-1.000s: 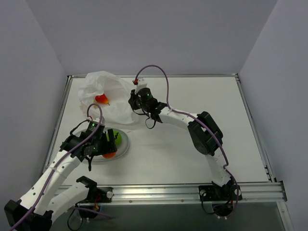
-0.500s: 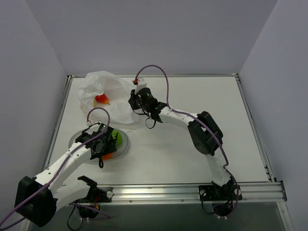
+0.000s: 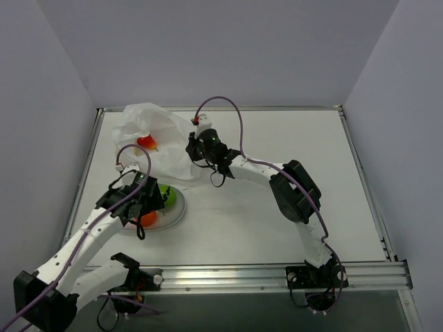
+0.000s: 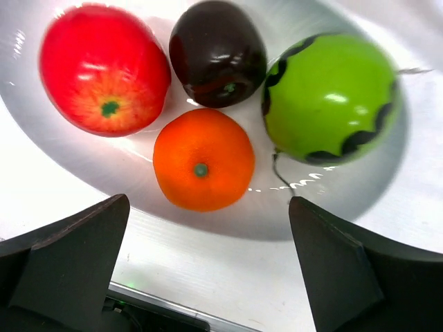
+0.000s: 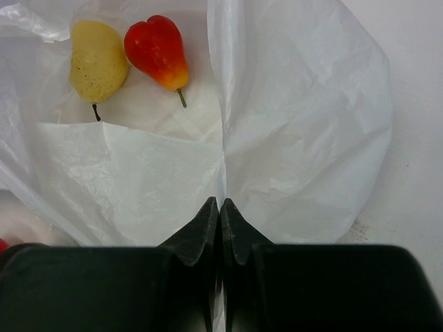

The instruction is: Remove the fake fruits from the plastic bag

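On plate (image 4: 62,162), four fruits (image 4: 203,168) (left claw (image 4: 208,206) apart above), inside plastic bag (image 5: 304,124), two pears (image 5: 158,50), right claw (image 5: 221,207) clamped on it.

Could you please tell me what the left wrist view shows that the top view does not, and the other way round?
Only the left wrist view: the apple and the dark fruit on the plate, covered from above by the left arm. Only the top view: the bag, a red pear in it, and the right tool at the bag's edge. Both: the plate, the green fruit and the orange.
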